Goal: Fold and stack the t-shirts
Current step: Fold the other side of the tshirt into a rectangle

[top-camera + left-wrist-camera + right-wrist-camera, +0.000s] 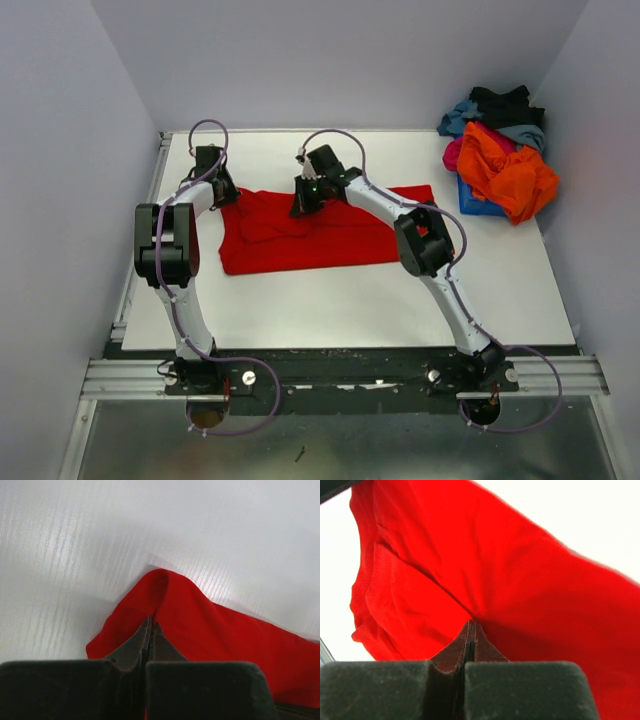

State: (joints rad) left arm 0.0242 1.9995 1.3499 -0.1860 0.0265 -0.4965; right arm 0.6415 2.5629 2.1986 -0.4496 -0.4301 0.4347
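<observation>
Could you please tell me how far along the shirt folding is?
No folded stack shows yet. In hand: the left fingers and right fingers are each shut on the red shirt, which lies on the table. Left: folding it, then the heaped shirts over the bin at the far right.

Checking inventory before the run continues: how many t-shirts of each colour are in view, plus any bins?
Red t-shirt: 1
Orange t-shirt: 1
Magenta t-shirt: 1
Blue t-shirt: 1
Grey-blue t-shirt: 1
Black t-shirt: 1
Blue bin: 1
Total: 7, with the heap counted by visible colours only.
</observation>
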